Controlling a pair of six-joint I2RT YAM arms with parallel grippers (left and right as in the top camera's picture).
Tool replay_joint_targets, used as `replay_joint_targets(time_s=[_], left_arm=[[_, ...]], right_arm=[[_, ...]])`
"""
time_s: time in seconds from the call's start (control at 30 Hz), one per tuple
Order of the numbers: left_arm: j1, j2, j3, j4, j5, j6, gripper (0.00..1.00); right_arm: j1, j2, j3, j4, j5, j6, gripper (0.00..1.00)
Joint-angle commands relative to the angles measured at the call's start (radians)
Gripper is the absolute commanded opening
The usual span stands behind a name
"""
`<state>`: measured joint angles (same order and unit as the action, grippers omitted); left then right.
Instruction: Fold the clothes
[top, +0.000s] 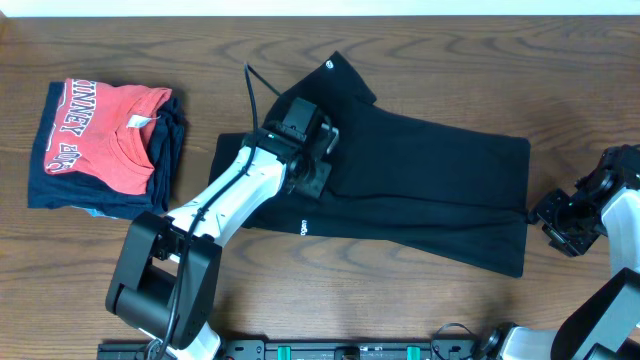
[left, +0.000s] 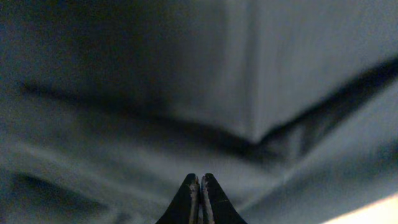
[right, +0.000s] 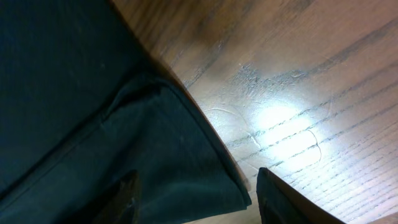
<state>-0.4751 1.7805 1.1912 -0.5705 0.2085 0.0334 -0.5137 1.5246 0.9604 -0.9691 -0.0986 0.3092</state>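
Note:
The clothes, a black T-shirt (top: 430, 190), lie spread across the middle of the wooden table, partly folded lengthwise, with a sleeve pointing to the back. My left gripper (top: 318, 170) is above the shirt's left half. In the left wrist view its fingertips (left: 199, 179) are pressed together and blurred dark cloth (left: 155, 93) fills the frame, with creases running toward the tips. My right gripper (top: 548, 215) is at the shirt's right edge. It stands open (right: 202, 199), and the shirt's hemmed corner (right: 186, 162) lies below its two fingers.
A stack of folded garments sits at the far left, a red T-shirt with white lettering (top: 105, 135) on top of navy-blue ones (top: 60, 190). Bare wooden table (right: 298, 81) lies right of the shirt's hem. The left arm's base (top: 233, 354) stands at the front.

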Motion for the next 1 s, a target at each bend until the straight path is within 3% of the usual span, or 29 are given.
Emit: replay_joint_targets(time_s=[0.0,0.13,0.2,0.23,0.37,0.53,0.63,0.8,0.97], left_arm=[[-0.002,-0.005,0.023,0.032,-0.027,0.007,0.06],[-0.001,-0.004,0.024,0.056,-0.043,-0.005,0.06],[-0.002,-0.005,0.030,-0.007,-0.029,-0.024,0.09],[-0.002,-0.005,0.030,-0.052,-0.008,-0.031,0.24],[-0.020,-0.002,0.003,-0.157,0.071,-0.030,0.52],[-0.055,0.011,-0.053,-0.133,0.061,0.008,0.67],[-0.065,0.017,-0.080,-0.092,0.017,0.008,0.72],[-0.065,0.023,-0.090,-0.067,-0.035,0.008,0.72],[-0.065,0.038,-0.091,-0.061,-0.042,0.012,0.62]], right_arm=[[0.001,-0.013,0.013,0.005,-0.003,-0.011,0.58],[0.001,-0.013,0.013,0.008,-0.003,-0.011,0.59],[0.001,-0.013,0.013,0.005,-0.003,-0.011,0.59],[0.001,-0.013,0.013,0.003,-0.003,-0.011,0.59],[0.001,-0.013,0.013,0.004,-0.004,-0.011,0.59],[0.001,-0.013,0.013,0.003,-0.004,-0.011,0.60],[0.001,-0.013,0.013,0.000,-0.004,-0.011,0.60],[0.001,-0.013,0.013,0.000,-0.004,-0.011,0.60],[0.001,-0.013,0.013,-0.001,-0.004,-0.011,0.61]])
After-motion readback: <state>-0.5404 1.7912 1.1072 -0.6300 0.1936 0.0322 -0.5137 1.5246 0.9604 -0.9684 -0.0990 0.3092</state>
